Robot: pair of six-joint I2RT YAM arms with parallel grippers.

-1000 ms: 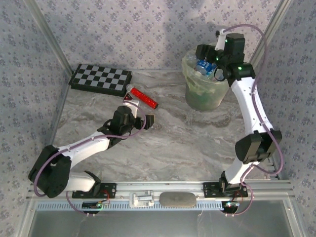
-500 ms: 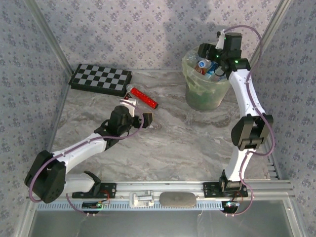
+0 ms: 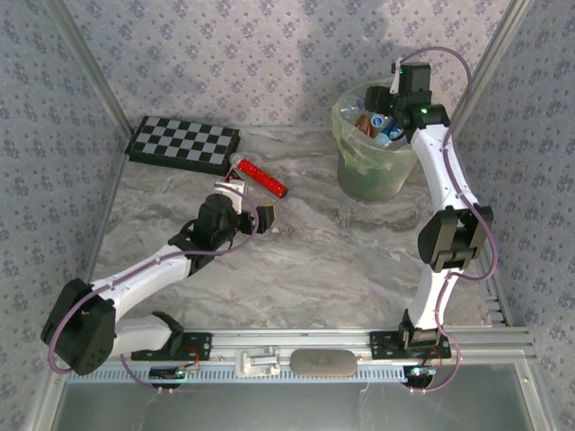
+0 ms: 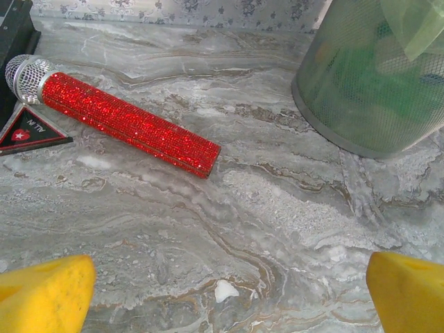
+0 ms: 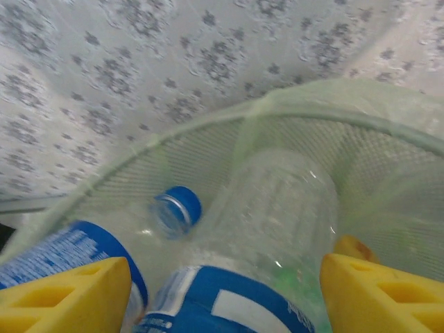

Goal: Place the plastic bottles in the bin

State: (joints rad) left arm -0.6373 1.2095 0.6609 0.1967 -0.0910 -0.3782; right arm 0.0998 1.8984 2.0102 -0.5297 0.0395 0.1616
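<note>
The pale green bin [image 3: 368, 171] stands at the back right and holds several plastic bottles [image 3: 381, 125]. My right gripper [image 3: 379, 97] hovers over its mouth. In the right wrist view its yellow fingers are part shut [image 5: 223, 267]. Between them in the lined bin [image 5: 361, 118] is a clear bottle with a blue label [image 5: 277, 208], held by both fingers. A blue-capped bottle [image 5: 177, 208] lies beside it. My left gripper [image 3: 254, 205] is open and empty [image 4: 227, 277] low over the marble table, near a red stick [image 4: 125, 123].
A black-and-white checkerboard [image 3: 184, 144] lies at the back left. The glittery red stick [image 3: 260, 178] lies beside a small black-and-red triangle [image 4: 28, 132]. The bin's side [image 4: 368, 83] stands to the right of the left gripper. Patterned walls close in the table.
The right arm has moved lower, carrying its gripper down toward the bin's mouth and uncovering the bottles. The left arm has shifted a little to the left.
</note>
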